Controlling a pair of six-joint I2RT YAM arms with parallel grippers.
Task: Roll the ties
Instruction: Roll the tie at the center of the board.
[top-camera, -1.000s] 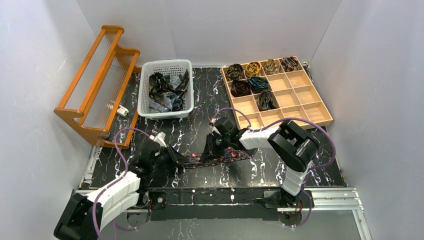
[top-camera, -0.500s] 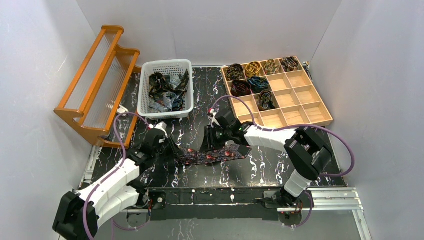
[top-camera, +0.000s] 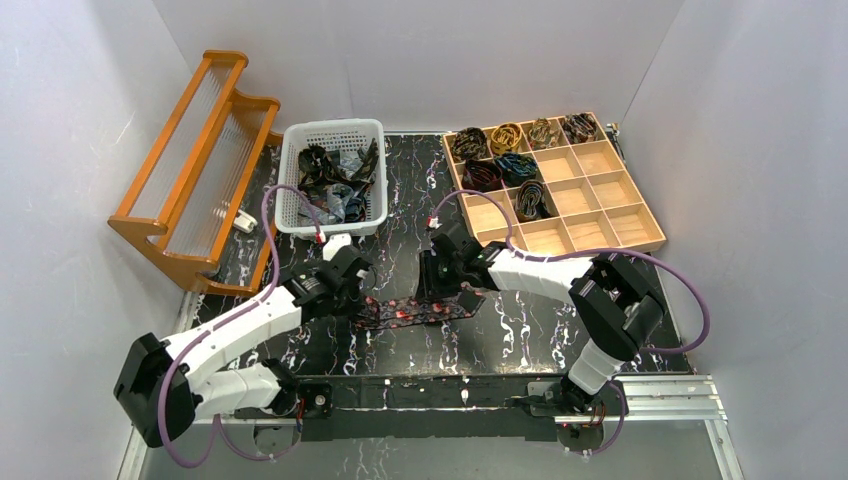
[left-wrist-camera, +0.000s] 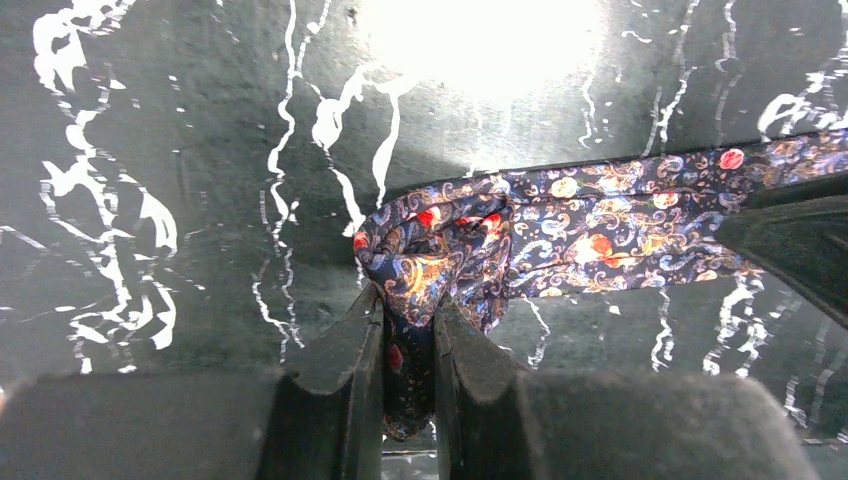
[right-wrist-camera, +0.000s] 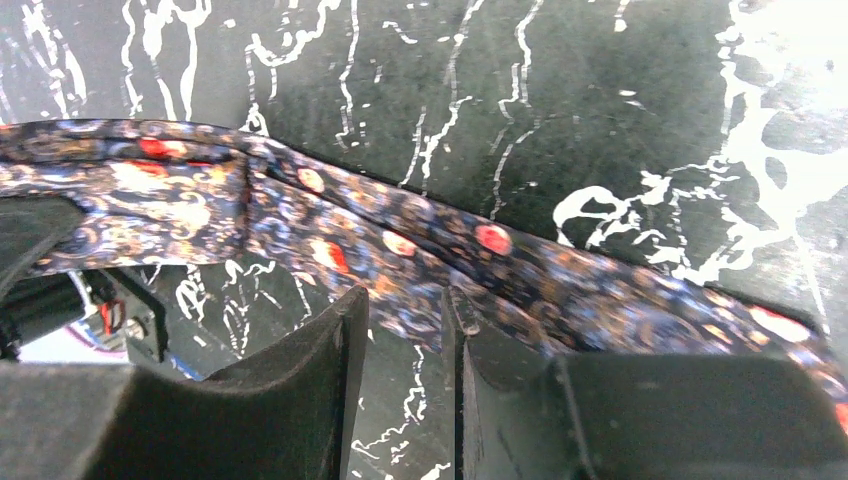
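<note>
Left wrist view: left hand (left-wrist-camera: 410, 335) closed tight on the end of the tie (left-wrist-camera: 590, 225), dark cloth with red dots, bunched into a loose first fold just beyond the fingertips, no firm coil yet. Right wrist view: right hand (right-wrist-camera: 405, 325) with jaws parted, tips at the near edge of the tie (right-wrist-camera: 400, 245), bare counter (right-wrist-camera: 600, 90) showing through the gap, so no pinch on the cloth. From the top camera: tie (top-camera: 410, 313) stretched flat on the counter (top-camera: 520, 330) between the two hands, left hand (top-camera: 360, 298) at its left end, right hand (top-camera: 445, 295) over its right part. Well apart from the white basket (top-camera: 333, 127) of loose ties (top-camera: 335, 185) at far left and the wooden tray (top-camera: 615, 190) of finished coils (top-camera: 500, 160) at far right.

Likely trouble from here, as a judgement:
- Fold springing open on any slackening of the left grip, with slick cloth and barely one turn made.
- Coil going crooked or cone-shaped with the strip unguided and the right jaws holding nothing.
- Opposite danger: hard pressing on the right during turning on the left, dragging the cloth taut and pulling the end out of the left fingers (left-wrist-camera: 340, 380).
- Cloth winding round a fingertip and catching inside the roll, spoiling the release.
</note>
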